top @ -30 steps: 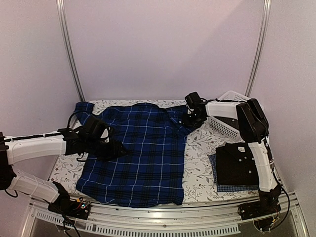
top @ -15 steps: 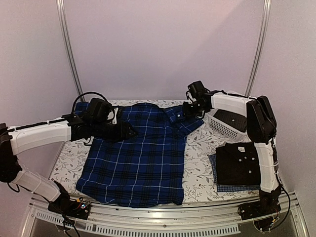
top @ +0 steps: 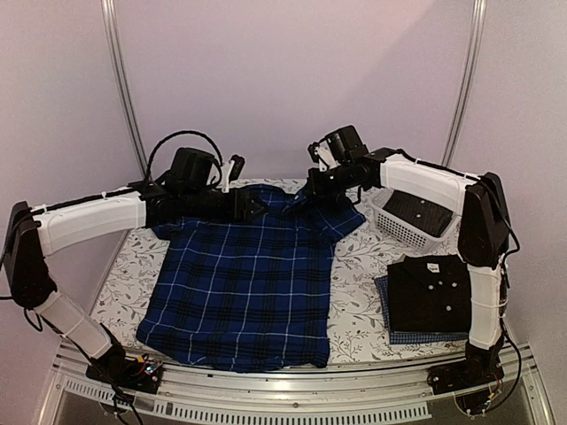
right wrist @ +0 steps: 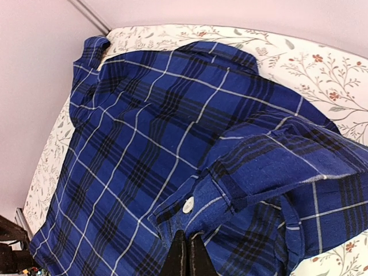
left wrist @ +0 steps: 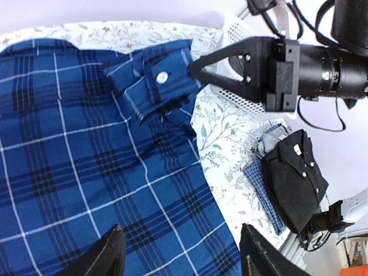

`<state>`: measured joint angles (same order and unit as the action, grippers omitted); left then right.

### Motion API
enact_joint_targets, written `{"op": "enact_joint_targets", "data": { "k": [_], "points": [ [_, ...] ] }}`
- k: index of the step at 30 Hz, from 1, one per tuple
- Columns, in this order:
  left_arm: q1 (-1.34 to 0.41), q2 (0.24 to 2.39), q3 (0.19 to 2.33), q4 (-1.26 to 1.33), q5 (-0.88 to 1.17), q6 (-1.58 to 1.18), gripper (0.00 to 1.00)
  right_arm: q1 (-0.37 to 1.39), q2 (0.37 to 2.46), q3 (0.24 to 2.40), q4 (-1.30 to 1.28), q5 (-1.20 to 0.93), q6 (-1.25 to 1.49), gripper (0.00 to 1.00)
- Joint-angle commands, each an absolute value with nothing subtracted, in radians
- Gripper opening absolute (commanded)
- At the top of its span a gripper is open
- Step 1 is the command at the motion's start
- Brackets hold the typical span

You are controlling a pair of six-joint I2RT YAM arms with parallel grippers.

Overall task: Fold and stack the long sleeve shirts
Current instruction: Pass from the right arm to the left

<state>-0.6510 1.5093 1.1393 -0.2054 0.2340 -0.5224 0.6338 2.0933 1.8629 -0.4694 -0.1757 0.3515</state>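
One cuff (right wrist: 230, 184) of plaid shirt (top: 248, 283) pinched between right fingers (right wrist: 180, 256).

- Left arm (top: 89, 223), right arm (top: 434, 181): white link shells, black joints.
- Black cable (top: 173, 136) loops out behind left gripper (left wrist: 184, 261).
- Its fingers (left wrist: 109, 253): matte black, rounded.
- Right gripper (left wrist: 192, 68): black, wedge-shaped fingers; silver screws (left wrist: 248, 57) on housing behind them.

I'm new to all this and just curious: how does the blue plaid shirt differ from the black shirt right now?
The plaid shirt lies spread open, covering much of the table; the black shirt is folded into a compact rectangle. The plaid shirt's cuff is pinched by the right end effector; the black shirt is untouched, resting atop a folded blue check shirt. Both have white buttons.
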Motion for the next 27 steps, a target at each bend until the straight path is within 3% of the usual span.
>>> {"op": "enact_joint_targets", "data": {
  "k": [1, 7, 19, 27],
  "points": [
    [-0.640, 1.575, 1.229, -0.173, 0.265, -0.455, 0.69, 0.668, 2.023, 1.885, -0.484, -0.231, 0.343, 0.00],
    [-0.643, 1.605, 1.252, -0.188, 0.323, -0.525, 0.69, 0.723, 1.979, 1.827, -0.457, -0.256, 0.340, 0.00],
    [-0.616, 1.382, 1.015, -0.157, 0.350, -0.547, 0.69, 0.825, 1.815, 1.654, -0.356, -0.216, 0.308, 0.00],
    [-0.602, 1.318, 0.913, -0.074, 0.496, -0.589, 0.69, 0.860, 1.773, 1.632, -0.335, -0.329, 0.246, 0.00]
  ]
}}
